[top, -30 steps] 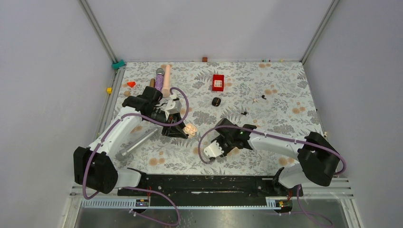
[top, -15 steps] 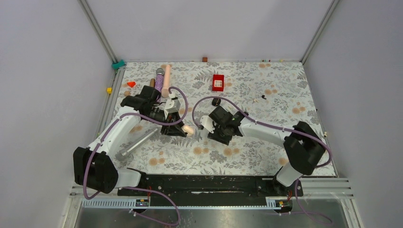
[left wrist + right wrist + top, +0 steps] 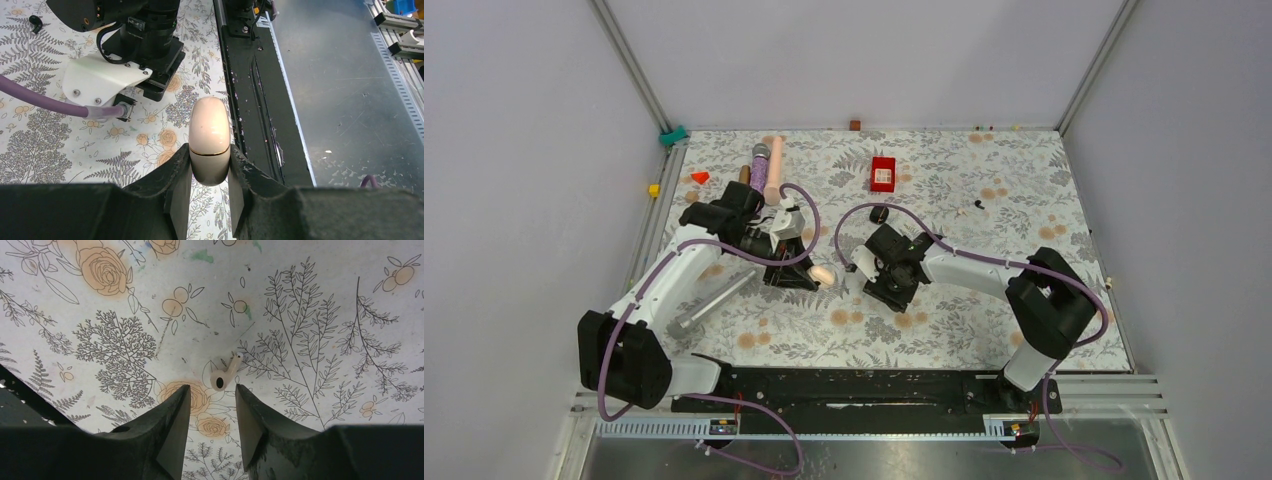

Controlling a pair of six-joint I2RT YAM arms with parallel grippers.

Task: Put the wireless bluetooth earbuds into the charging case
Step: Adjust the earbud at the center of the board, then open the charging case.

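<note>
My left gripper (image 3: pixel 210 172) is shut on a whitish pebble-like charging case (image 3: pixel 210 135) with a thin gold seam. The case looks closed and is held well above the table; it also shows in the top view (image 3: pixel 822 273). My right gripper (image 3: pixel 212 396) is open and points down at the flowered cloth. A whitish earbud (image 3: pixel 220 375) lies on the cloth just beyond its fingertips, apart from both. In the top view the right gripper (image 3: pixel 866 266) is close to the right of the held case. A black earbud (image 3: pixel 978 204) and a whitish one (image 3: pixel 963 212) lie far right.
A small black case (image 3: pixel 879 214) lies behind the right wrist. A red box (image 3: pixel 883 173), a purple cylinder (image 3: pixel 760 165), a peach cylinder (image 3: pixel 775 165), an orange wedge (image 3: pixel 700 177) and a yellow block (image 3: pixel 654 190) sit at the back. The right arm's wrist (image 3: pixel 135 35) is close to the right of the held case.
My right arm has turned its wrist almost on the spot, and now hangs over the whitish earbud beside the held case. The left gripper has hardly moved.
</note>
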